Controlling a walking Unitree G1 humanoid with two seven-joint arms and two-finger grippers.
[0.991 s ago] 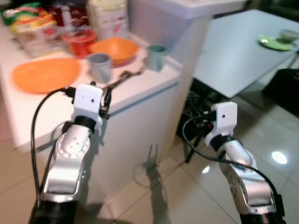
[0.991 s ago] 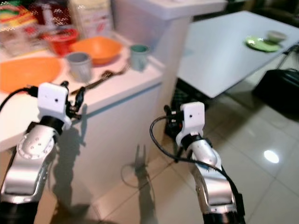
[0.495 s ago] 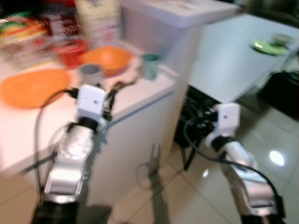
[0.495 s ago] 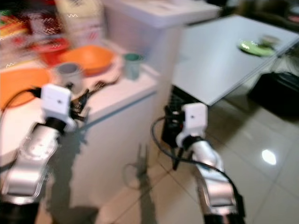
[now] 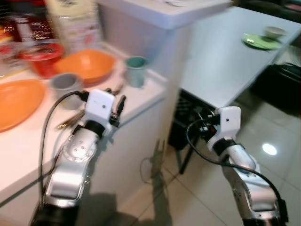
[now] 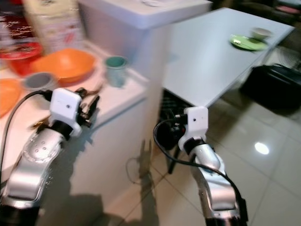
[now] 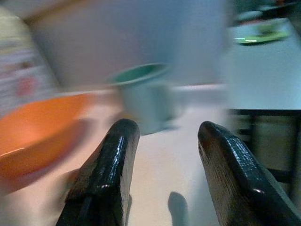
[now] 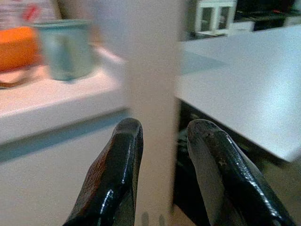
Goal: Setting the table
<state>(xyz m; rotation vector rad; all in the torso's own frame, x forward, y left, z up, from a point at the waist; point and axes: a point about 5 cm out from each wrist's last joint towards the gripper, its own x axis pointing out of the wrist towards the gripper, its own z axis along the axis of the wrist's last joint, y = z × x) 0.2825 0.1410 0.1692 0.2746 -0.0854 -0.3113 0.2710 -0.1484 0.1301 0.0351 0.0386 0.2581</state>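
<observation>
Before me stood a white counter. On it lay an orange plate, a grey cup, an orange bowl, a teal cup and a red bowl. Farther right, a white table carried a green plate.

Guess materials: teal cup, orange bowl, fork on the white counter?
Small teal cup: probably matte plastic, given its even colour and lack of glare, though blur leaves ceramic possible. Round orange bowl: likely plastic too, with a uniform bright colour and soft sheen. Grey fork beside the left gripper: looks like metal, but is too blurred to confirm.
</observation>
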